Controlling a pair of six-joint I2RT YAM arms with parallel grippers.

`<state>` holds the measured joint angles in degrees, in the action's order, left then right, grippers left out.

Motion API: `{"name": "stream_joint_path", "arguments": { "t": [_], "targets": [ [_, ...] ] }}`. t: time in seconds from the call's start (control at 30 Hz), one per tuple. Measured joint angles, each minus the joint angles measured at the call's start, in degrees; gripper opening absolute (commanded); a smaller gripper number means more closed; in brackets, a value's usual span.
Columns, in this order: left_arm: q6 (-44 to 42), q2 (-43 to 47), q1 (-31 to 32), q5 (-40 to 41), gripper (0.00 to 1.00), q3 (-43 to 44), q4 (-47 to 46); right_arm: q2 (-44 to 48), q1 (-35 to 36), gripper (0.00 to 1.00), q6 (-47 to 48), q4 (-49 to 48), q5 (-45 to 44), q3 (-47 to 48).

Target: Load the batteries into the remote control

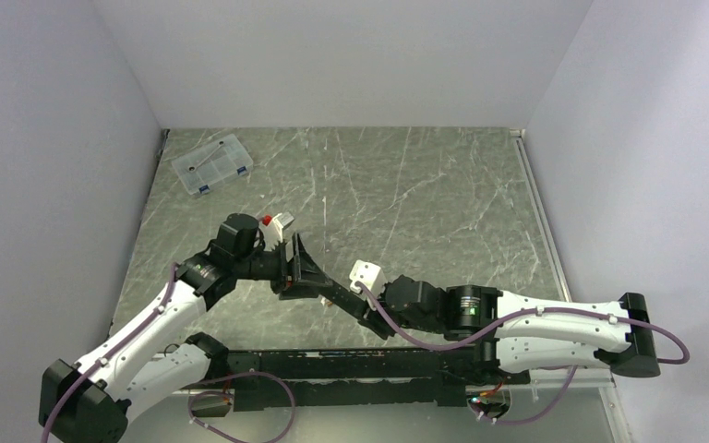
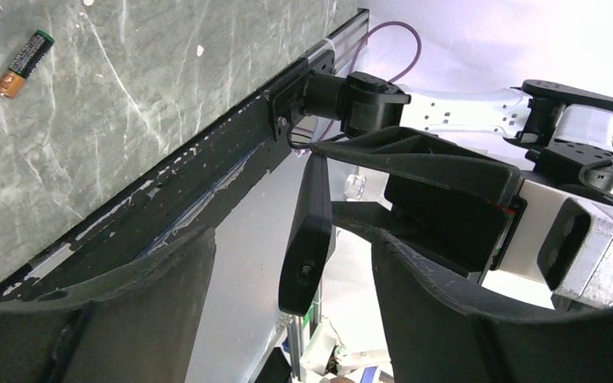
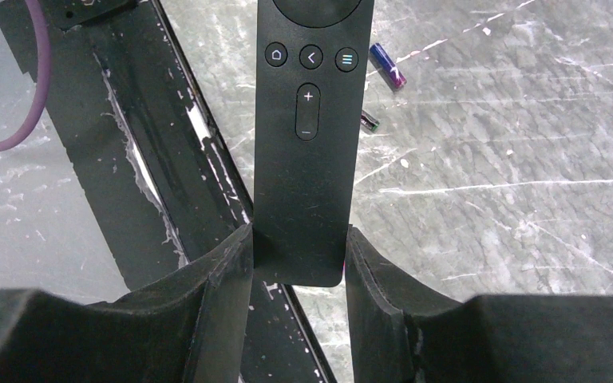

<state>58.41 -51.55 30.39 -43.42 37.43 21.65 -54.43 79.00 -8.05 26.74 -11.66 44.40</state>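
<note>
My right gripper (image 3: 299,255) is shut on the near end of the remote control (image 3: 307,144). The remote is a slim black bar, held above the table with its buttons facing the camera. In the left wrist view the remote (image 2: 307,231) shows end-on between my left gripper's (image 2: 295,263) wide-open fingers, touching neither. The gold-ended battery (image 2: 22,62) lies on the table. The blue-banded battery (image 3: 388,66) lies beyond the remote. A second cell's tip (image 3: 369,120) peeks out beside the remote. In the top view both grippers, left (image 1: 297,268) and right (image 1: 337,297), meet at the table's near middle.
A clear plastic compartment box (image 1: 211,164) sits at the far left of the marbled table (image 1: 425,203). A black mounting rail (image 1: 332,365) runs along the near edge. White walls close in the left, back and right.
</note>
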Motion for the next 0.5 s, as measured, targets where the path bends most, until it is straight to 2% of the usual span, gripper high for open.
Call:
{"name": "stream_joint_path", "arguments": {
  "t": [0.43, 0.5],
  "targets": [
    [3.39, 1.18, -0.07, -3.69, 0.48, -3.28, -5.88, 0.44, 0.44, 0.0, 0.33, 0.15, 0.48, 0.0],
    [3.48, 1.18, -0.07, -4.24, 0.4, -3.3, -6.58, 0.44, 0.44, 0.0, 0.31, 0.15, 0.76, 0.0]
  ]
}}
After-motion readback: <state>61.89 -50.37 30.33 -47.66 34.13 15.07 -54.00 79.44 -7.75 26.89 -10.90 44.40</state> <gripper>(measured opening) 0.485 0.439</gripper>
